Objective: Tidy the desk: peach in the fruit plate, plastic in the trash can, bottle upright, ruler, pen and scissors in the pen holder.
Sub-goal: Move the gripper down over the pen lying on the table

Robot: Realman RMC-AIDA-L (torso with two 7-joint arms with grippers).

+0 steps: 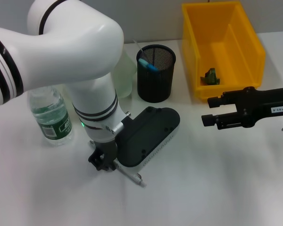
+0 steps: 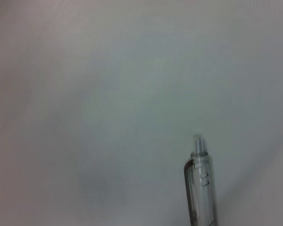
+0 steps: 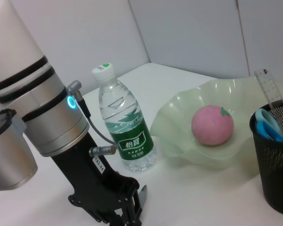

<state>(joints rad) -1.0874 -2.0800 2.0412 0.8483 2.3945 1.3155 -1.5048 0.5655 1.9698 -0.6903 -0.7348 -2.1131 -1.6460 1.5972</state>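
The pen (image 1: 131, 176) lies on the white worktop (image 1: 217, 188) at lower centre of the head view, its middle under the left tool (image 1: 103, 161) — whether that tool grips it, I cannot tell. The right tool (image 1: 211, 110) hovers open at right, below the yellow trash can (image 1: 254, 52).

The left arm (image 1: 80, 61) is glossy white with black rings, a silver wrist band, a blue-green light and a black gripper (image 1: 102, 160); the right arm (image 1: 269, 109) is black with a small white label.
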